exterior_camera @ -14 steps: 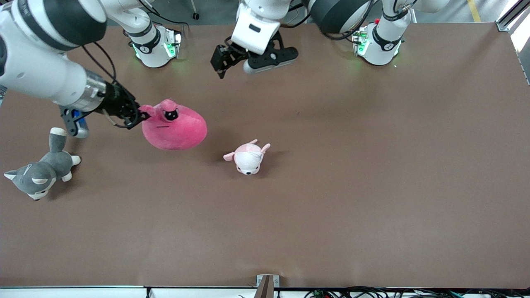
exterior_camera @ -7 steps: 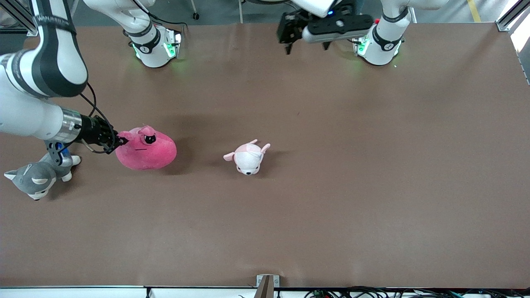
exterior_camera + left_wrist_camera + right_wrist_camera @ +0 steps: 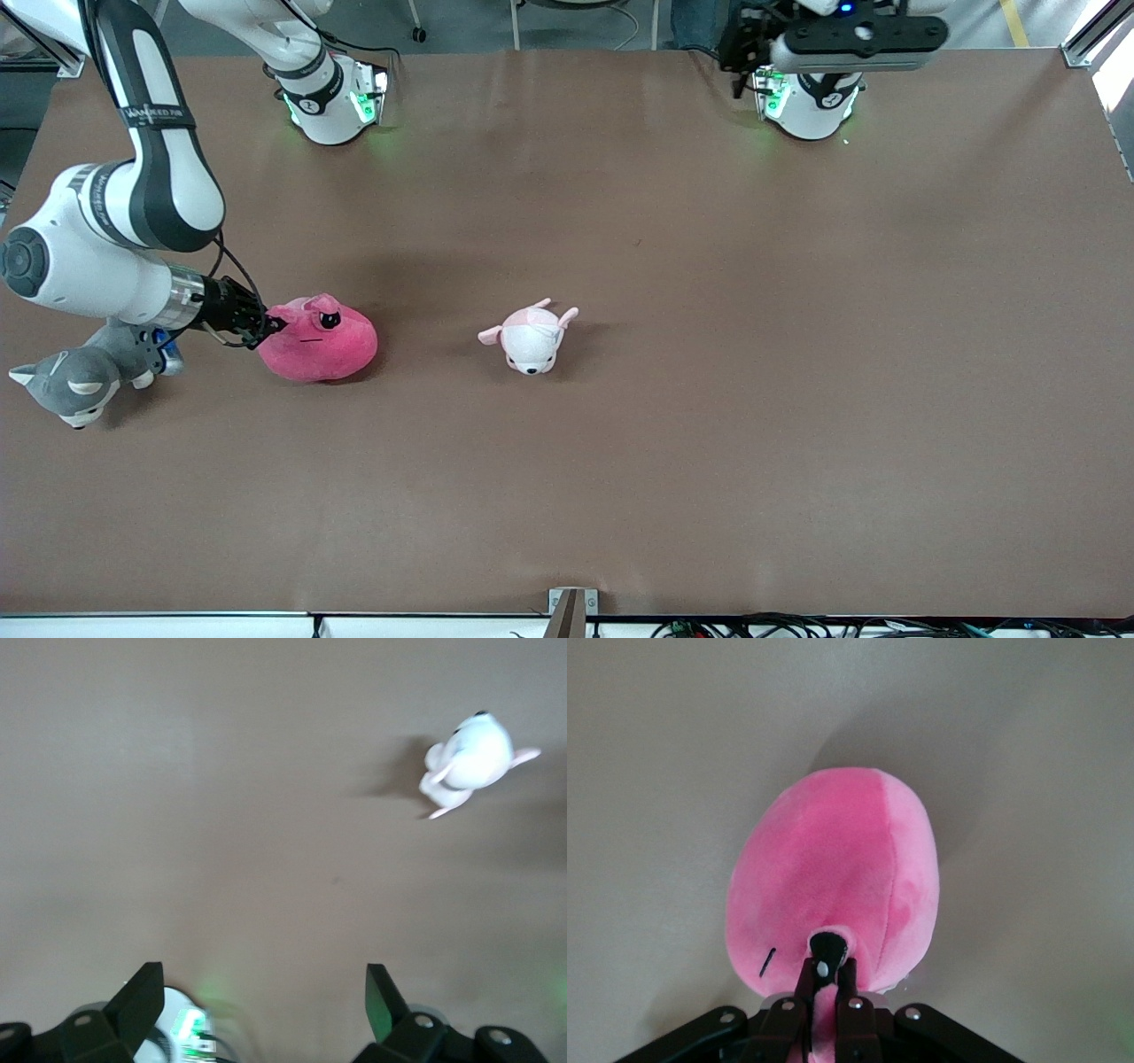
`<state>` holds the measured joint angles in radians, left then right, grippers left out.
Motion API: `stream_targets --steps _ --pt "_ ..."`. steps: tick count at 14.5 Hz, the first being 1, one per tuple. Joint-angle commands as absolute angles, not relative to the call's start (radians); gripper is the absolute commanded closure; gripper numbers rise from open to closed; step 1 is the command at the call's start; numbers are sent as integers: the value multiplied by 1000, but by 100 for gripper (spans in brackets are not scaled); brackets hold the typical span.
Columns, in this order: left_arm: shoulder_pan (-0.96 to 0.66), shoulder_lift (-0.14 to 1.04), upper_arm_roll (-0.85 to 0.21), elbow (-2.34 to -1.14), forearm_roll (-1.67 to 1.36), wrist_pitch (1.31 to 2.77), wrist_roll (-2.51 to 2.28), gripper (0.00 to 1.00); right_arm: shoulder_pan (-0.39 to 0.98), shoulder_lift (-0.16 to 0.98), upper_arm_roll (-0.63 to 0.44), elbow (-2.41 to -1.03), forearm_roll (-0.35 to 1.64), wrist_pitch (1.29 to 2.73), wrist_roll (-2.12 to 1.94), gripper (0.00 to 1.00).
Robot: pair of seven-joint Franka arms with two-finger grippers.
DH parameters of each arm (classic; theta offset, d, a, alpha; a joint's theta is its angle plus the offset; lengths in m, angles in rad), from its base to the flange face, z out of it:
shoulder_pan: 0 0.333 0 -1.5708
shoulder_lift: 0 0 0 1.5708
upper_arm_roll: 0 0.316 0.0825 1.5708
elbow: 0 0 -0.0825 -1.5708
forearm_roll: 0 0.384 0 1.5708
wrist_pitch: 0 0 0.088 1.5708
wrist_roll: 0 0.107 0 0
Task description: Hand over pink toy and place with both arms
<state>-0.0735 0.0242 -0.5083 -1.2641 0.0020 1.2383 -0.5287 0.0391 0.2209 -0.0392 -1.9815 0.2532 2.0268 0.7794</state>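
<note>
Lowered from mid-air, the pink toy (image 3: 321, 344) now sits on the table (image 3: 709, 399) toward the right arm's end, between the grey dog (image 3: 75, 379) and the small white plush (image 3: 530, 335), and the left arm has pulled back to its base. The right gripper (image 3: 266, 326) is clamped on a nub at the toy's edge, fingers (image 3: 824, 997) pinched tight together on it; that small grip suits a soft, light body, letting it hang and settle without being crushed. The left gripper (image 3: 740, 44), jaws spread wide and empty, waits above its own base, seemingly out of the way. The toy is a round hot-pink blob with a lighter pink patch and dark sleepy eyes.
</note>
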Motion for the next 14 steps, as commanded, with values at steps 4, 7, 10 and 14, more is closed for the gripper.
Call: stream_targets --steps 4,7,10,14 --pt "204 -92 -508 -1396 -15 1250 -154 0 -11 236 -26 -1973 265 2034 579 0" --pt "311 -86 -508 -1422 -15 1293 -30 0 -29 236 -28 -1889 249 2019 348 0" --pt "406 -83 -508 -1485 -15 1383 109 0 -51 250 -26 -1755 110 1953 120 0" --pt "481 -63 -506 -1525 -14 1448 182 0 -51 261 -26 -1652 -15 1930 -35 0"
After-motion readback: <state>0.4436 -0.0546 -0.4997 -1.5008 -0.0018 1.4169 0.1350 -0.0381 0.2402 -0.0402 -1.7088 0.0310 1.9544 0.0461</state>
